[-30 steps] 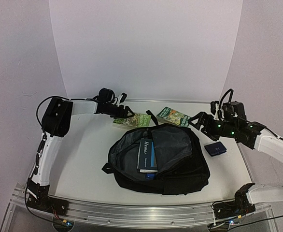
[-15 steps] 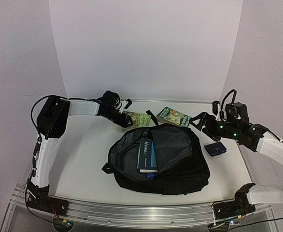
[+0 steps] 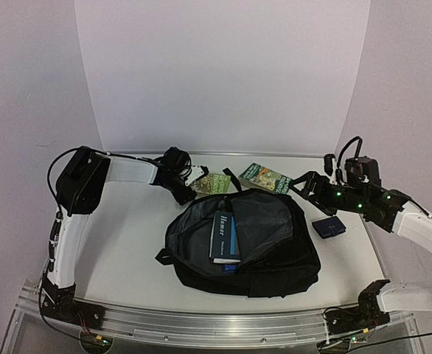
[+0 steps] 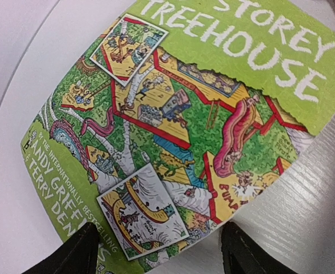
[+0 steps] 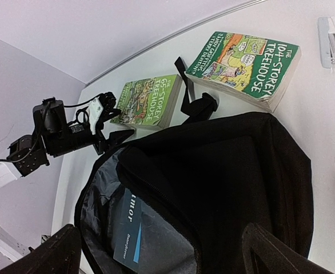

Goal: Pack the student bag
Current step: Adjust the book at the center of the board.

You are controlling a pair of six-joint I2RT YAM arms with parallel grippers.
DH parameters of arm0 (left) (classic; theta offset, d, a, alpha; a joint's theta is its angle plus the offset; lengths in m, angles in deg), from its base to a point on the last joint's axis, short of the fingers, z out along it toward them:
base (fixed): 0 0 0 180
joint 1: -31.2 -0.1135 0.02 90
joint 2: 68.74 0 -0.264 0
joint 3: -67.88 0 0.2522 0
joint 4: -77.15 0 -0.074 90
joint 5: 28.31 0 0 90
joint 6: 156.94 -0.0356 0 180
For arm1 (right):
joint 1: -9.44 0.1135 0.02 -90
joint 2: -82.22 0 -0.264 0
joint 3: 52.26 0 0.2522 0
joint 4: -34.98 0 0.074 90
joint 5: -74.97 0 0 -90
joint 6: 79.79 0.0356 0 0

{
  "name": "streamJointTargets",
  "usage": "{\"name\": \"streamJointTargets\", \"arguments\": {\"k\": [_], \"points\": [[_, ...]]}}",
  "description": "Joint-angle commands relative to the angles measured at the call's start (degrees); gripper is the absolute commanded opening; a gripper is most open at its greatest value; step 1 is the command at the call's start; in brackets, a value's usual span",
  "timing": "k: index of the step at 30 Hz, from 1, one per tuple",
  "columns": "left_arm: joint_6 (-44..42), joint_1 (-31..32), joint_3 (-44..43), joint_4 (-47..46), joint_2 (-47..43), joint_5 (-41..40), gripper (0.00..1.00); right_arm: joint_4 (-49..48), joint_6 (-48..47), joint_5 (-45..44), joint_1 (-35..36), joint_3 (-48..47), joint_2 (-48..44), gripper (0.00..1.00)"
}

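One large, soft black fabric student bag (image 3: 275, 254) lies flat near the middle of the white tabletop (image 3: 127, 228), its zipper undone and the grey lining showing. A dark blue book (image 3: 225, 237) sits inside the mouth, its right edge tucked under the black flap. Beyond the bag, close to its top loop, lie two paperbacks: a light green Treehouse book (image 3: 214, 182) and, to the right of it, a darker green Treehouse book (image 3: 264, 177). The white left arm (image 3: 131, 168) stretches across to the light green book's left end. Its jaws stand apart over the cover, one to each side of a corner, and I cannot tell whether they touch it. The white right arm (image 3: 415, 221) hangs beside the bag's far right corner, jaws spread wide with nothing between them. A small dark blue pouch (image 3: 328, 226) rests just right of the bag, and a white stapler (image 5: 329, 41) lies past the darker book
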Motion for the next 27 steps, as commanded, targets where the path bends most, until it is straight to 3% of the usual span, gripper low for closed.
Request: {"name": "streamJointTargets", "arguments": {"k": [1,7,11,16,21,27], "points": [[-4.21,0.16,0.91,-1.82,0.67,-3.86,0.64,-2.08,-0.74,0.26,-0.17,-0.49,-0.51,0.97],[-5.62,1.04,1.85,-2.14,1.05,-5.68,0.33,-2.49,-0.94,0.68,-0.22,-0.55,0.08,0.97],[-5.08,1.35,3.56,-2.75,-0.08,-4.91,0.23,-2.69,-1.25,1.06,-0.21,-0.68,0.48,0.97],[-4.35,1.4,3.17,-0.67,0.06,-4.53,0.0,-3.2,-1.49,1.81,-0.21,-1.07,1.23,0.97],[0.13,1.31,2.28,3.99,-0.57,-4.53,0.0,-3.42,-1.64,2.29,-0.17,-1.38,1.38,0.97],[11.3,1.16,3.74,9.37,-4.17,-3.43,0.0,-3.89,-1.21,2.59,-0.21,-0.66,0.42,0.97]]}}
